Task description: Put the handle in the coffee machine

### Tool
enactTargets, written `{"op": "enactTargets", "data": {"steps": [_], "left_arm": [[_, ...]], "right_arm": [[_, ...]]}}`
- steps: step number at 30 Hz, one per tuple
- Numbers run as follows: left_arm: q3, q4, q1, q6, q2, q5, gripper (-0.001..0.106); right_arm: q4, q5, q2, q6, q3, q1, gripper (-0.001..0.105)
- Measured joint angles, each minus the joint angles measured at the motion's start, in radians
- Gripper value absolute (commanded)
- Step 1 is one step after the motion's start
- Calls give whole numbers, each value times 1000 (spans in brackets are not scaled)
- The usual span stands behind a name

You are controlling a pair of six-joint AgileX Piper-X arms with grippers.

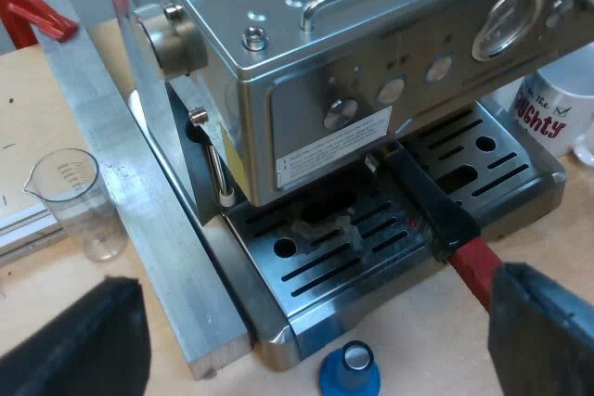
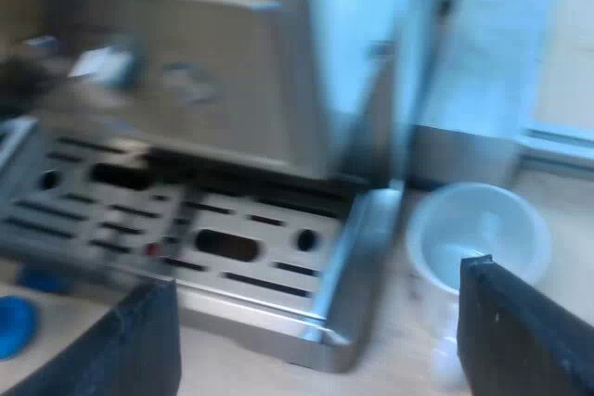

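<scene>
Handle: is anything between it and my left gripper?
Nothing visible. The handle juts from the espresso machine, its red end beside a finger of the open left gripper. The blue tamper sits off that line.

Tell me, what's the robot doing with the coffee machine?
The handle looks already put into the front of the espresso machine, with its red end poking out over the drip tray. The left gripper is open by that red end and holds nothing. The right gripper is open too, in front of the tray. A blue tamper stands on the table nearby.
</scene>
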Motion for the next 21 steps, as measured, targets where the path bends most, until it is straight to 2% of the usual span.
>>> {"op": "enactTargets", "data": {"steps": [6,10,21], "left_arm": [[0,2,8,23,-25,0,76],[0,5,8,42,-65,0,76],[0,6,8,43,-161,0,76]], "right_arm": [[88,-13,0,-3,-2,-171,63],[151,-16,0,-38,-2,-262,63],[173,-27,-2,-64,-2,-479,63]]}}
